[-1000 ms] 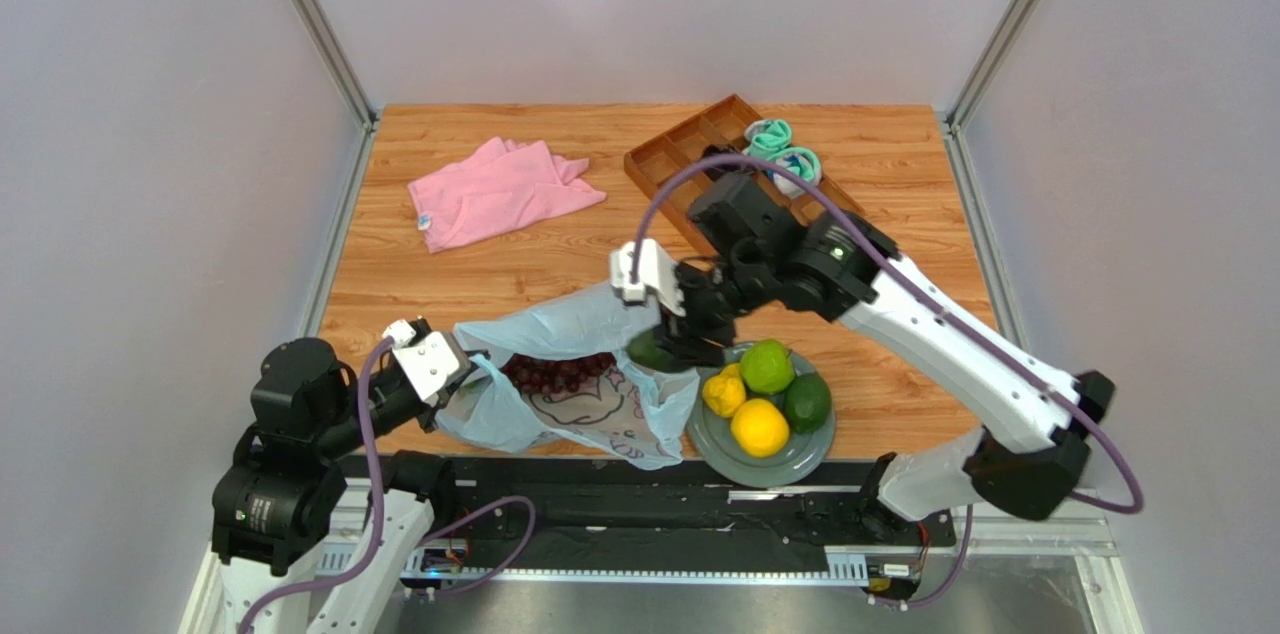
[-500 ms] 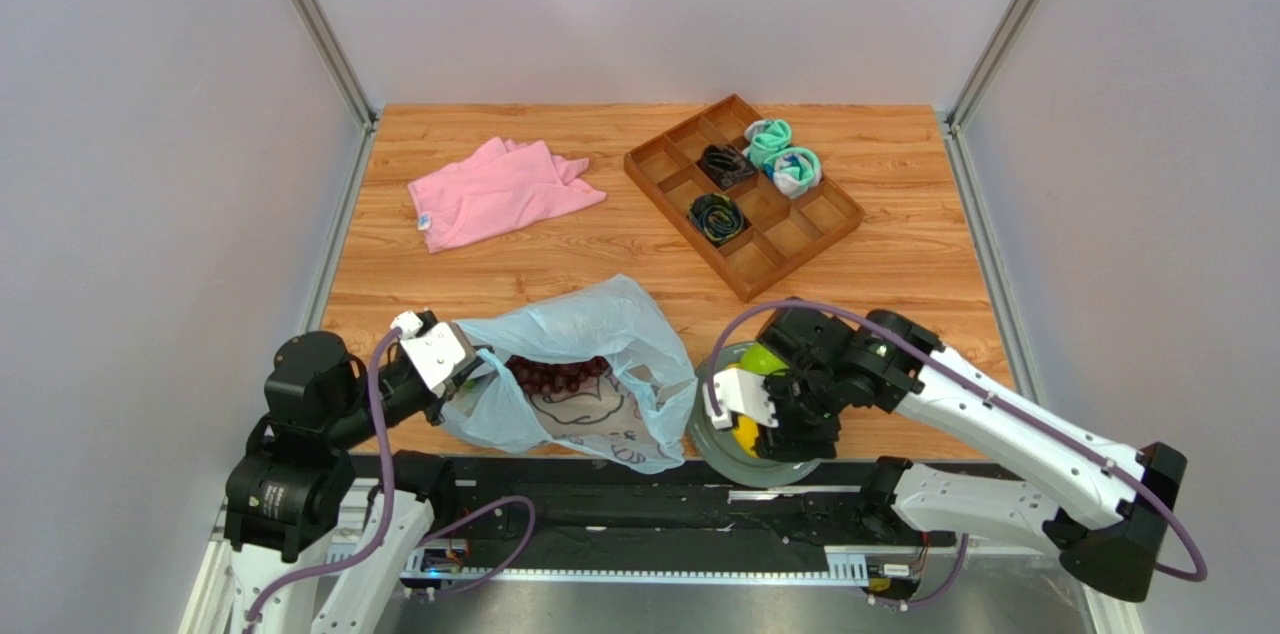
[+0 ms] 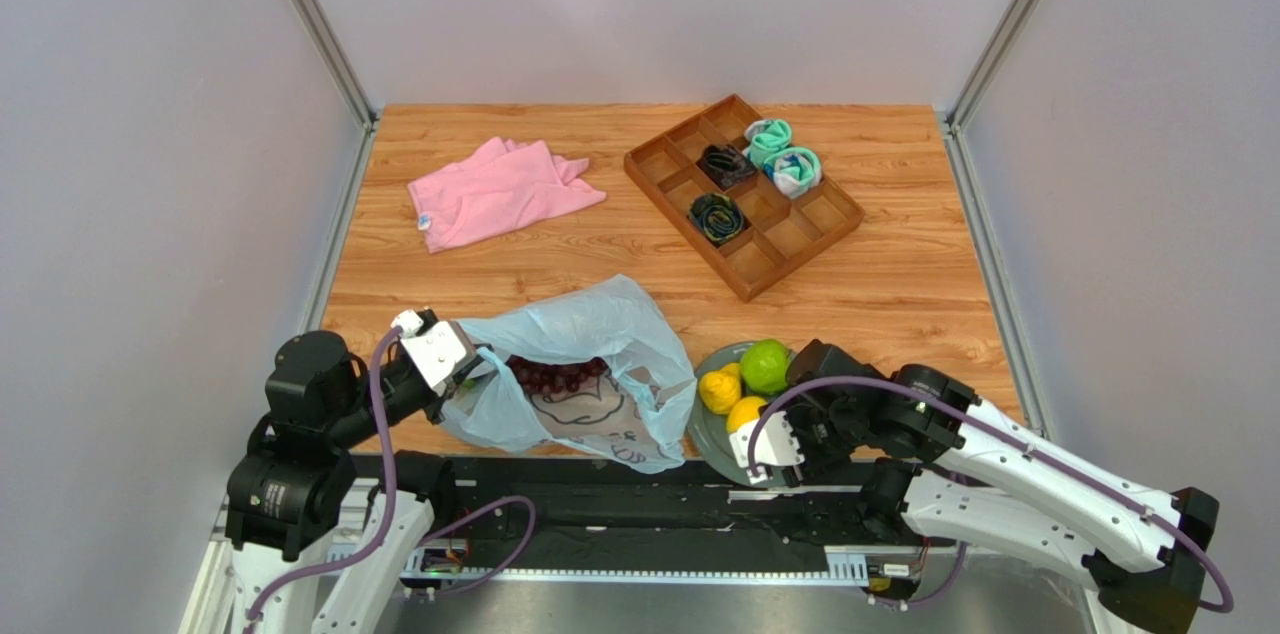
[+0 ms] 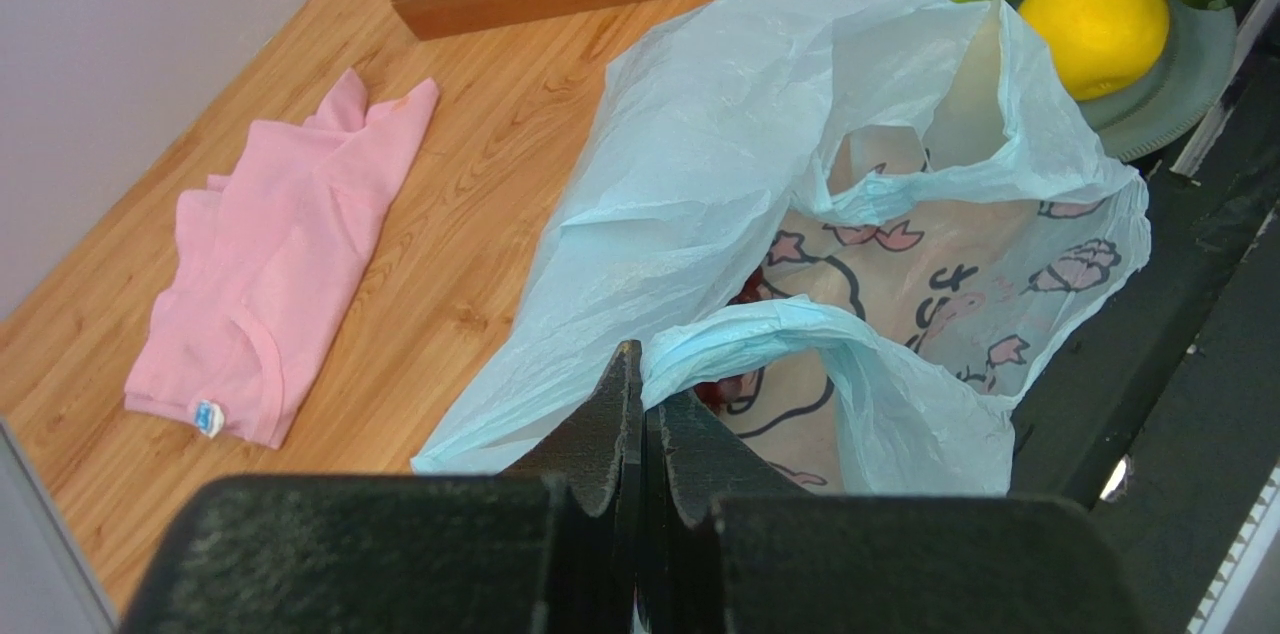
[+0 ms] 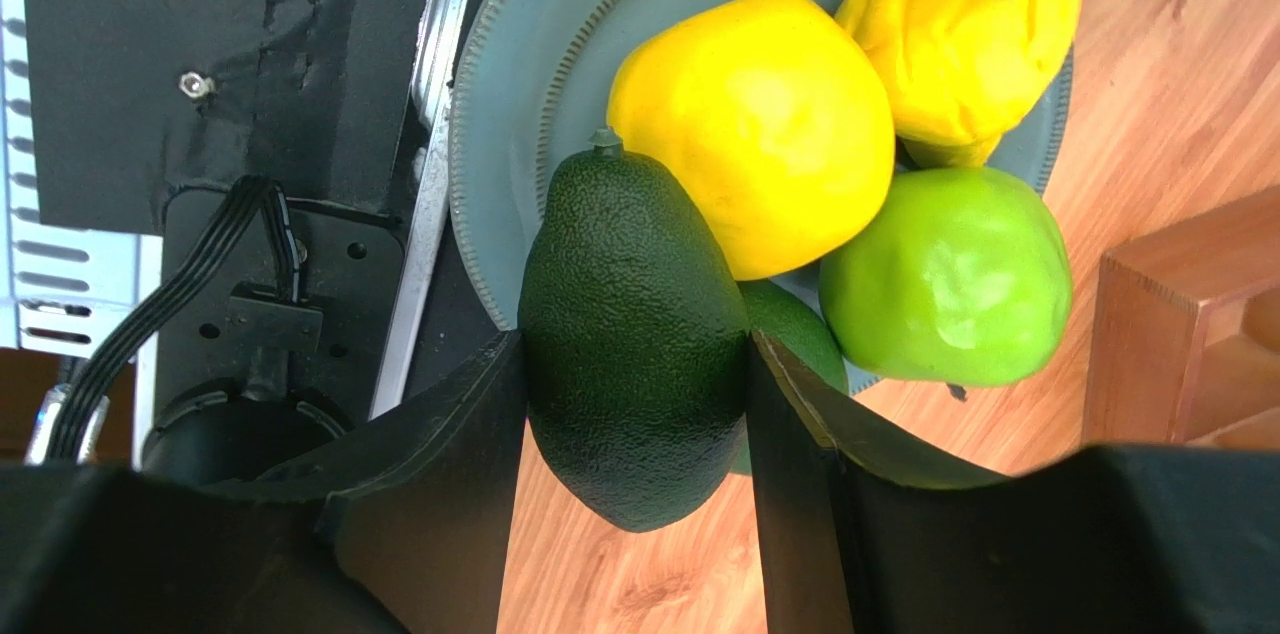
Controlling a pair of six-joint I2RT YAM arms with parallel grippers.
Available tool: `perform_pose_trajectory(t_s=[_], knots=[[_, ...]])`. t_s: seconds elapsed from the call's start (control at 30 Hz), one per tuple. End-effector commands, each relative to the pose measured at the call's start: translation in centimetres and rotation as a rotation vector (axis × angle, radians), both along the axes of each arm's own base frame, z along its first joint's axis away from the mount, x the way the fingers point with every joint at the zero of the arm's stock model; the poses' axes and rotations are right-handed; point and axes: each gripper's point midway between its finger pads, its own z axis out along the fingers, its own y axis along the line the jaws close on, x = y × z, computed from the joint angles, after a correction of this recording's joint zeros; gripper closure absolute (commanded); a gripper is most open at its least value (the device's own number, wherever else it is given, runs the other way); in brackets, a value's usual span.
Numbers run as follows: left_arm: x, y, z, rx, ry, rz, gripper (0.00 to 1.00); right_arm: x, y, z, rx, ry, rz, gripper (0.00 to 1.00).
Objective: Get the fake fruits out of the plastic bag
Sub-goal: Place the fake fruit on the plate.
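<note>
The pale-blue plastic bag point(image 3: 579, 342) lies at the near edge with its mouth open. My left gripper point(image 4: 646, 382) is shut on one loop handle point(image 4: 796, 334) of the bag. Dark red grapes point(image 3: 556, 375) show inside it. My right gripper point(image 5: 634, 364) is shut on a dark green avocado point(image 5: 639, 319), which hangs over the near side of the grey plate point(image 5: 504, 139). On the plate lie a lime-green apple point(image 5: 947, 289), two yellow fruits point(image 5: 751, 124) and another dark green fruit point(image 5: 796, 334). From above, the right gripper point(image 3: 784, 432) covers part of the plate.
A pink cloth point(image 3: 496, 192) lies at the back left. A wooden compartment tray point(image 3: 744, 199) with rolled socks stands at the back right. The black mounting rail point(image 3: 646, 492) runs along the near table edge, just beside the plate.
My right arm has swung from the bag's mouth to the plate at the near edge, carrying the avocado. The left gripper has kept its hold on the bag handle.
</note>
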Motion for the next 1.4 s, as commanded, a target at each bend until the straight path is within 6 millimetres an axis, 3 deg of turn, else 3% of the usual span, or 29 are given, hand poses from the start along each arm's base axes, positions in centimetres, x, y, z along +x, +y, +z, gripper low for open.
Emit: perform_pose_trajectory(t_s=[0.0,0.47,0.6,0.7,0.93,1.0,1.03,1.1,1.13,1.17,1.3,1.33,1.37], knots=[[0.1,0.2,1.2,-0.007,-0.034,0.012,1.00,-0.2,1.1,0.2,0.042,-0.033,0.118,0.57],[-0.1,0.1,1.5,-0.015,-0.034,0.013,1.00,-0.9,0.2,-2.7,0.015,-0.041,0.197,0.43],[-0.2,0.1,1.5,-0.014,-0.032,0.012,1.00,-0.8,0.5,-2.5,0.039,-0.062,0.197,0.30],[-0.1,0.1,1.4,-0.015,-0.031,0.010,1.00,-0.4,0.6,-2.1,0.061,-0.096,0.191,0.26],[-0.2,0.0,1.4,-0.024,-0.031,0.008,1.00,-0.3,0.0,-1.4,0.065,-0.115,0.163,0.24],[-0.3,0.0,1.5,-0.024,-0.031,0.008,1.00,-0.9,-1.4,-0.9,0.021,-0.099,0.176,0.24],[-0.3,0.0,1.5,-0.023,-0.024,0.010,1.00,-0.4,-1.5,1.4,0.036,-0.144,0.168,0.24],[-0.6,0.0,1.7,-0.014,-0.027,-0.001,1.00,-0.1,-2.1,3.9,0.046,-0.201,0.180,0.23],[-0.8,-0.1,1.8,-0.015,-0.027,-0.016,1.00,0.4,-1.7,5.3,0.081,-0.239,0.178,0.22],[-0.9,-0.2,1.9,-0.014,-0.028,-0.024,1.00,0.9,-0.7,8.2,0.163,-0.291,0.173,0.15],[-1.9,-0.7,2.0,-0.029,-0.014,-0.066,1.00,2.7,6.6,14.9,0.450,-0.274,0.084,0.17],[-2.1,-0.8,2.0,-0.030,-0.012,-0.075,1.00,3.3,8.8,14.4,0.433,-0.168,0.014,0.19],[-2.5,-0.8,2.6,-0.031,-0.022,-0.077,1.00,3.5,10.5,16.5,0.483,-0.135,-0.009,0.26]])
